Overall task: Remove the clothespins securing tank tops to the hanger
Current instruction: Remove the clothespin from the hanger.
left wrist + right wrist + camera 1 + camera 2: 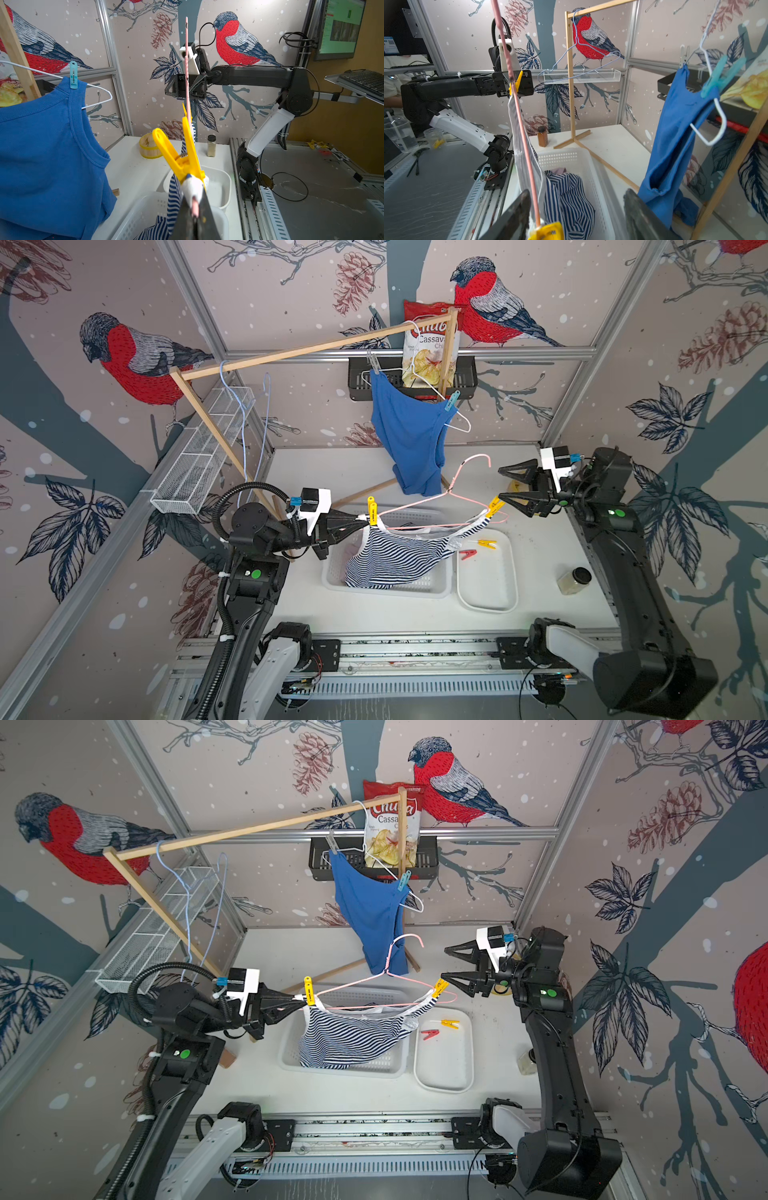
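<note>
Clothespins: two of six off, four left to pull.
Both top views: counted red clothespin (468, 553) and loose yellow clothespin (487, 544) in tray (486, 580); left-end yellow clothespin (371, 511) and right-end yellow clothespin (494, 506) clamping striped tank top (395, 560) to pink hanger (450, 489); grey clothespin (375, 363) and teal clothespin (452, 401) holding blue tank top (407, 427) on white hanger (463, 418). Left wrist: left end effector (195, 216) pinching pink hanger beside its pin. Right wrist: right end effector (577, 193) spread around right-end yellow clothespin, no grip; mauve tank top (559, 170) in basket (566, 151), third of three.
</note>
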